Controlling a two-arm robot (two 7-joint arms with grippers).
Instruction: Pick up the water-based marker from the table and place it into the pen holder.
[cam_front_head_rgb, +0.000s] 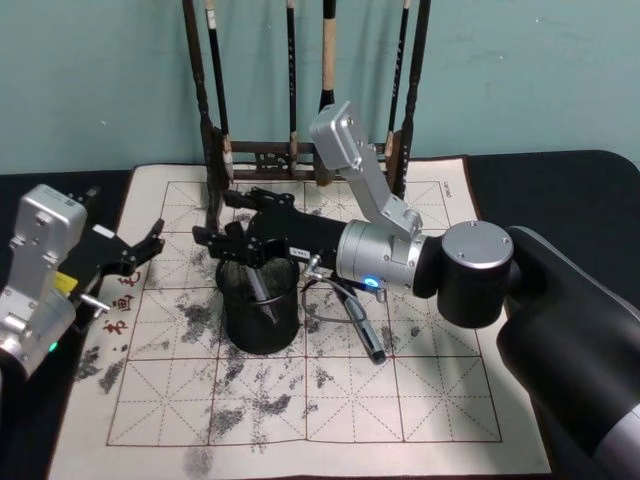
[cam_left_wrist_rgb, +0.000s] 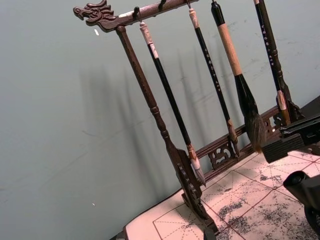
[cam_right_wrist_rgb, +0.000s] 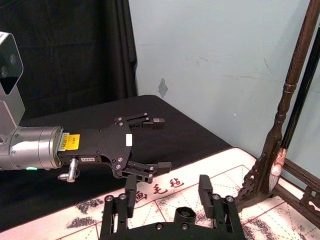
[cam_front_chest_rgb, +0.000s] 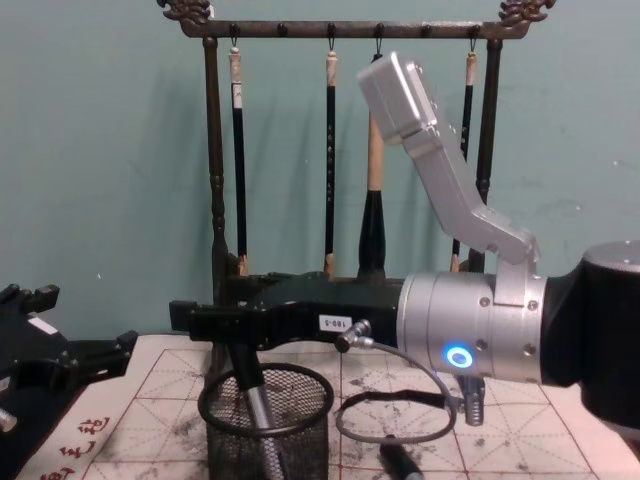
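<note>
Mesh holder (cam_front_head_rgb: 270, 330) with marker (cam_front_head_rgb: 258, 285), right end effector (cam_front_head_rgb: 215, 218) wide above, left end effector (cam_front_head_rgb: 152, 240) wide

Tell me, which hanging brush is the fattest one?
The tan-handled brush, third from the robot's left on the rack. The other three are thin and mostly black.

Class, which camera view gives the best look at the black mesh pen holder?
The head view: the whole pen holder shows from above, rim to base, standing on the mat. The chest view gives its rim and upper mesh from the side, cut by the lower edge. Only the left wrist view faces the brush rack.
</note>
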